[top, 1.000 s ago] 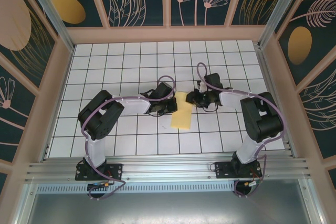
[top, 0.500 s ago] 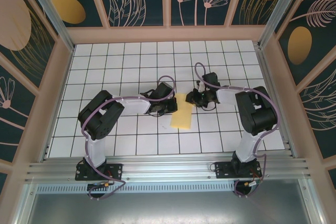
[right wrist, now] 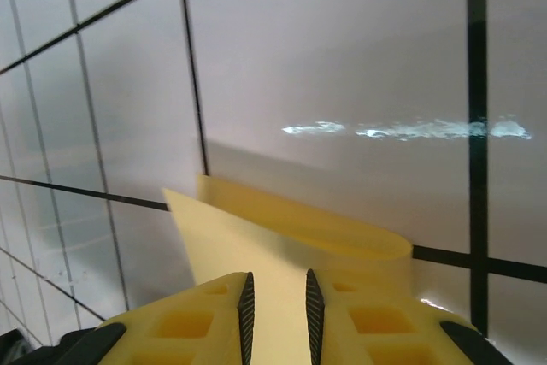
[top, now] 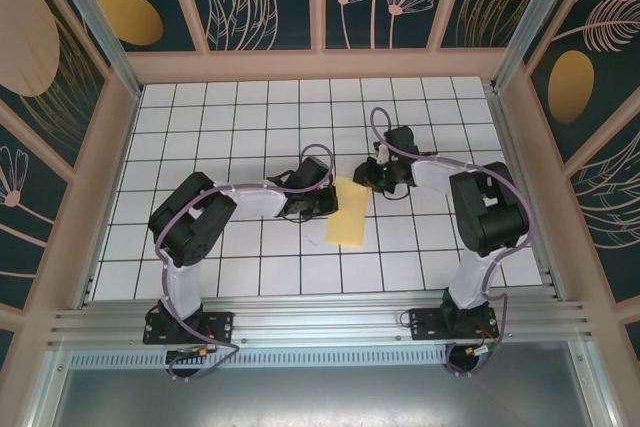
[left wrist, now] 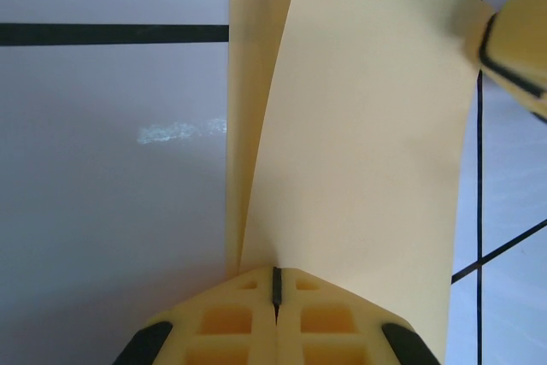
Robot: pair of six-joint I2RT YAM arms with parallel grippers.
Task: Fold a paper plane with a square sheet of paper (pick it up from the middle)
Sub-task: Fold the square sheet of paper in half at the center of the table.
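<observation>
My arms are white links with chunky black joints, purple cables looping along them. My left gripper (left wrist: 275,314) and right gripper (right wrist: 276,318) have yellow honeycombed fingers.

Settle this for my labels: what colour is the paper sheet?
Plain pale yellow sheet, clearest in the left wrist view.

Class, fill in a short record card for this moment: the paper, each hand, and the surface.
paper: square sheet of paper, pale yellow, folded over on itself, two layers showing
left hand: left hand shut on the paper's edge
right hand: right hand narrowly parted, yellow paper between its fingers
surface: white gridded table
plane: not yet formed
</observation>
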